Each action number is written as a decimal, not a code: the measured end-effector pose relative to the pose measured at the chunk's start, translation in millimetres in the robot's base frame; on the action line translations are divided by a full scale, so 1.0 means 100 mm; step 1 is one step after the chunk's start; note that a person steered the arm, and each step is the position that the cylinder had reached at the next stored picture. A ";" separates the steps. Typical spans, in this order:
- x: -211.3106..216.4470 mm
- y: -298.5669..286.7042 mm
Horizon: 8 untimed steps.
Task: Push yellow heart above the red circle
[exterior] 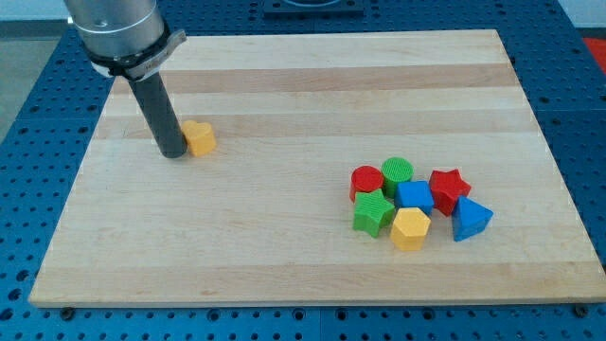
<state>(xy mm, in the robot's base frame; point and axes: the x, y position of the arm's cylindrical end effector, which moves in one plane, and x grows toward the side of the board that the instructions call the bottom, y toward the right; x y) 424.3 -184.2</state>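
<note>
Toward the view's upper left, on the wooden surface [284,237], our tip [174,152] rests against the left side of the yellow heart [200,138]. We carry no pincer, only a dark rod, so no grasping state applies. Well apart, at the view's lower right, the red circle [366,180] sits at the left edge of a tight cluster: green circle [398,172], red star [449,186], blue cube [415,196], green star [373,212], yellow hexagon [410,228] and blue triangle [471,220].
</note>
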 end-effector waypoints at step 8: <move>-0.62 0.79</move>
<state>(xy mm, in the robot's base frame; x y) 362.2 -105.6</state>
